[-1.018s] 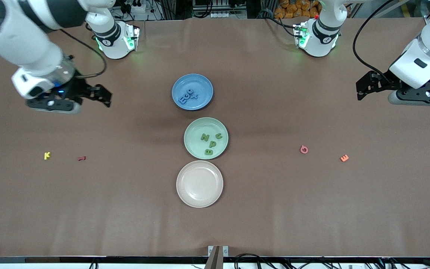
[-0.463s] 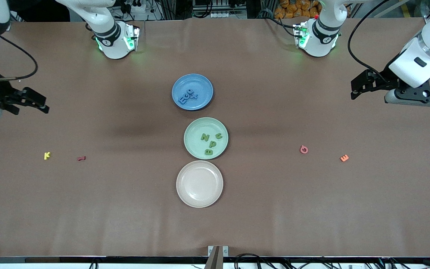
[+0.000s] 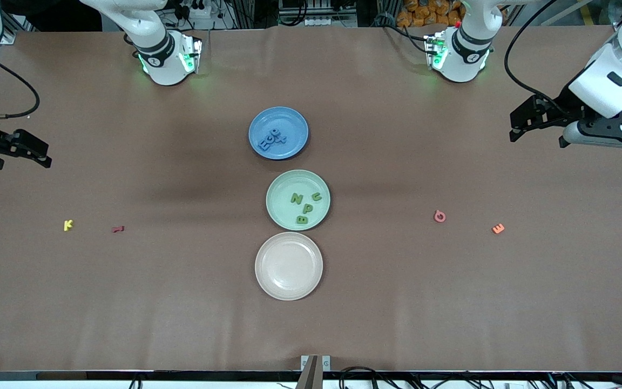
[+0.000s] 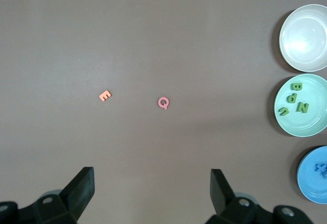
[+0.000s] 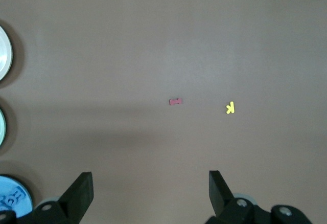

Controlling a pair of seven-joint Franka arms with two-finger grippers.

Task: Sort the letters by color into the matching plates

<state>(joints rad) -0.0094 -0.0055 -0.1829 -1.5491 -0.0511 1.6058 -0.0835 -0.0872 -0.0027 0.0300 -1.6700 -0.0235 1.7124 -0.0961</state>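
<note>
The blue plate (image 3: pixel 296 122) lies mid-table nearer the bases and holds several blue letters (image 3: pixel 272 139). Just nearer the front camera, the pale green plate (image 3: pixel 281 214) holds several green letters (image 3: pixel 304 205). The left wrist view shows both plates, the green plate (image 4: pixel 312 126) with its letters (image 4: pixel 294 101) and the blue plate (image 4: pixel 306 182). My left gripper (image 3: pixel 515 127) hangs open and empty over bare table at the left arm's end (image 4: pixel 152 183). At the right arm's end my right gripper (image 3: pixel 42 154) is also open and empty (image 5: pixel 150 185).
An empty beige plate (image 3: pixel 288 289) lies nearest the front camera. A pink Q (image 3: pixel 439 216) and an orange E (image 3: pixel 498 228) lie toward the left arm's end. A yellow K (image 3: pixel 68 225) and a dark red letter (image 3: pixel 118 229) lie toward the right arm's end.
My right gripper has swung away from the plates out to the table's edge at its own end. The left gripper has lifted slightly. Plates and letters have not moved.
</note>
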